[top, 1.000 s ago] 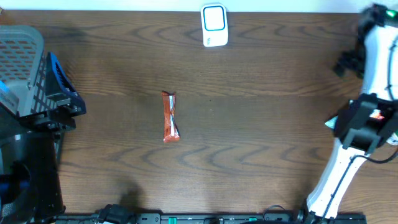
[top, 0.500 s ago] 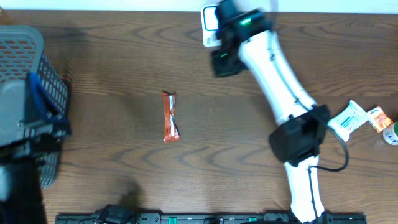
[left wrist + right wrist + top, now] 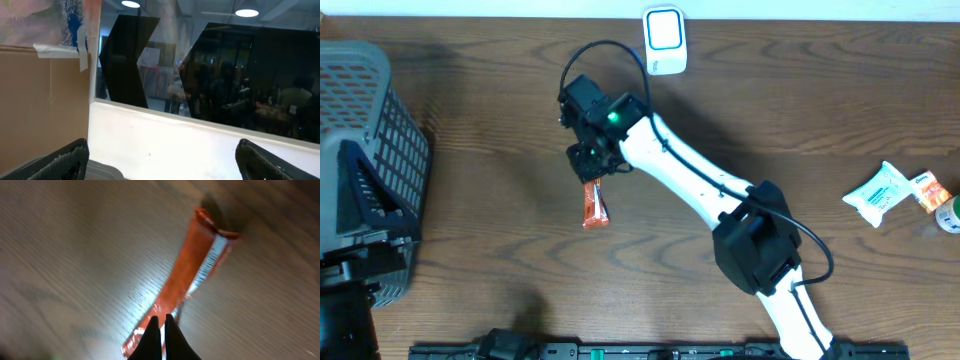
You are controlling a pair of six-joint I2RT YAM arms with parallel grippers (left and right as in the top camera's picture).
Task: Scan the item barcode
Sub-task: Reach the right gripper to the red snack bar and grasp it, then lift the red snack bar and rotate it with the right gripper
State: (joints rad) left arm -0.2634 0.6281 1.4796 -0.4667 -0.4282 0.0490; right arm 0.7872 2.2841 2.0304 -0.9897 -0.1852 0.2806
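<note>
The item, an orange snack bar (image 3: 595, 207) with a white seam, lies on the brown table left of centre. My right gripper (image 3: 590, 165) hangs over the bar's far end and hides it in the overhead view. In the right wrist view its black fingers (image 3: 161, 317) are shut together, their tips over one end of the blurred bar (image 3: 192, 267); whether they pinch the wrapper I cannot tell. A white scanner (image 3: 664, 40) with a blue-framed window stands at the table's far edge. My left gripper (image 3: 162, 147) is open, holds nothing and points at a wall and window.
A grey mesh basket (image 3: 370, 120) stands at the left edge, with the left arm's base (image 3: 355, 275) below it. At the right edge lie a white packet (image 3: 878, 193) and a small orange packet (image 3: 932, 190).
The right arm has swung from the right edge, past the scanner, to above the bar, and its fingers have shut. The left arm has drawn back toward the near left corner.
</note>
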